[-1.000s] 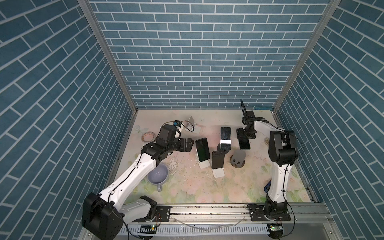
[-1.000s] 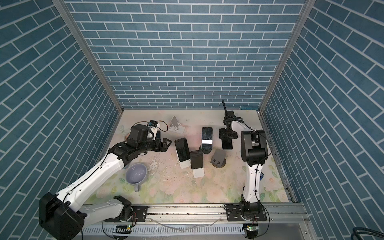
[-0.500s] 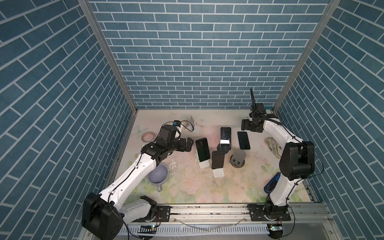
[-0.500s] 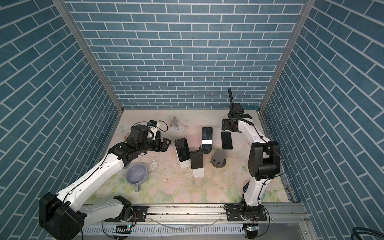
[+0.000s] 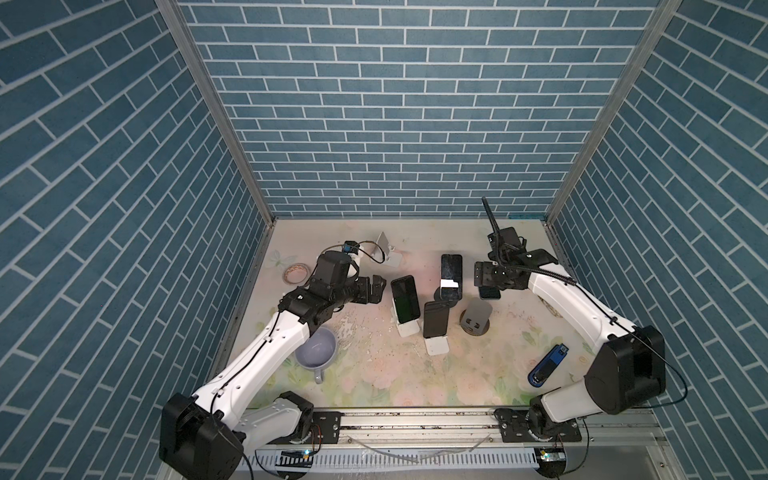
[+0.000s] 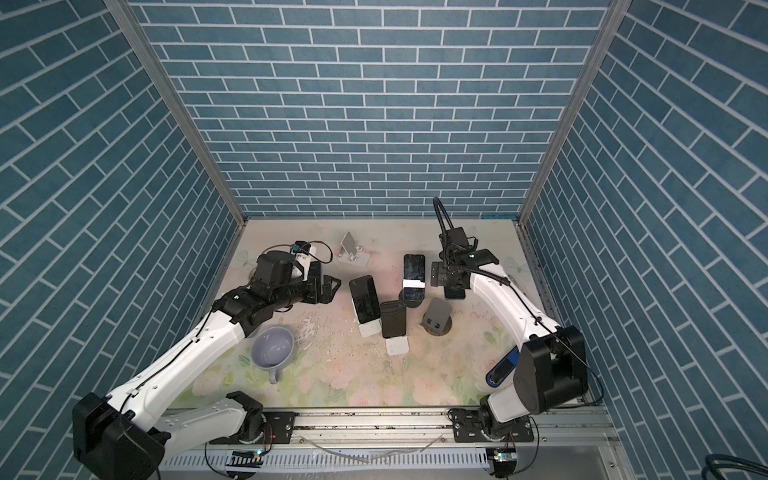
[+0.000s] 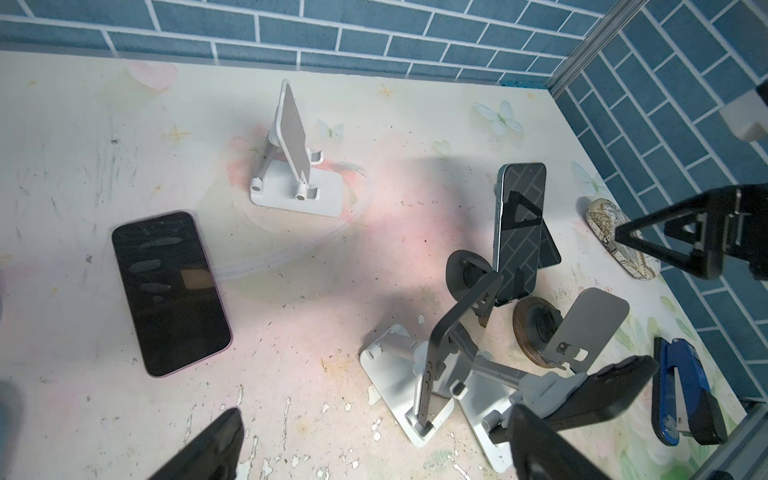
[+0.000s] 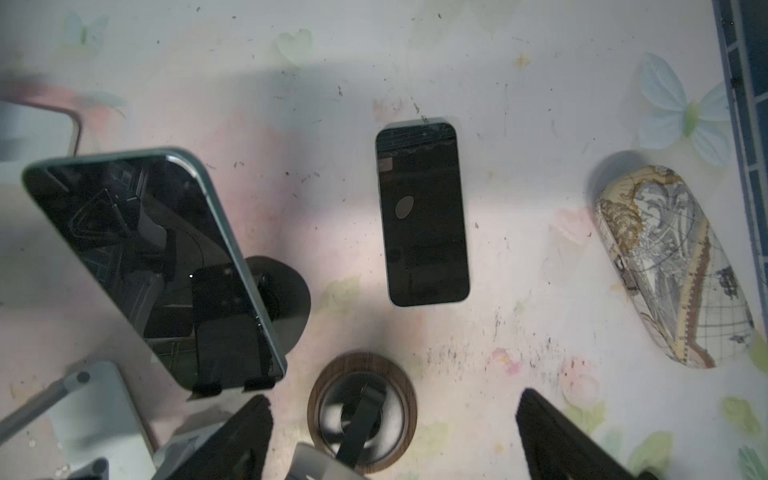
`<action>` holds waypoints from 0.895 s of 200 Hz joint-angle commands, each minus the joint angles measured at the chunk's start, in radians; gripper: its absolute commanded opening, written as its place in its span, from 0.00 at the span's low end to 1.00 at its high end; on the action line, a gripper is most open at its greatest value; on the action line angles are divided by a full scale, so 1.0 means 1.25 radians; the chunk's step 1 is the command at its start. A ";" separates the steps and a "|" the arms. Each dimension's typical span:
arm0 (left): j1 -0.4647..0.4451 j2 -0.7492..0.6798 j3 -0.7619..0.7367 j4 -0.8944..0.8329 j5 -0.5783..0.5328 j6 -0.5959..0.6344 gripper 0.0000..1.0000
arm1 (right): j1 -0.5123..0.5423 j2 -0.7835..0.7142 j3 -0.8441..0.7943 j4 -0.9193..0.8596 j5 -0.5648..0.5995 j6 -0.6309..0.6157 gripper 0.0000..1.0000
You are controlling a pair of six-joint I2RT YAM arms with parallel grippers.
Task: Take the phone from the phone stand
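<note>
Toward the back right corner of the bench (image 5: pixel 395 374), the phone (image 8: pixel 422 212) lies flat, screen up, off the empty grey phone stand (image 8: pixel 361 415) with the round wood-rimmed base just in front of it. The right claw (image 8: pixel 392 399) hangs over the phone with its jaws spread wide, gripping nothing. Nearer the left edge, the left claw (image 7: pixel 374 415) is likewise wide open and empty, facing three other phones (image 5: pixel 405 297) that lean in their stands (image 5: pixel 409 328) mid-bench, and a patterned glasses case (image 8: pixel 673 266) lies by the right edge.
</note>
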 commanded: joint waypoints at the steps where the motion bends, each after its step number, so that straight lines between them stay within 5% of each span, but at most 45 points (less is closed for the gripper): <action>1: -0.004 -0.014 -0.021 0.009 0.002 -0.013 1.00 | 0.021 -0.060 -0.048 -0.059 0.043 0.071 0.99; 179: -0.004 -0.015 -0.071 0.081 -0.067 -0.040 1.00 | 0.178 -0.026 -0.176 0.008 0.128 0.364 0.99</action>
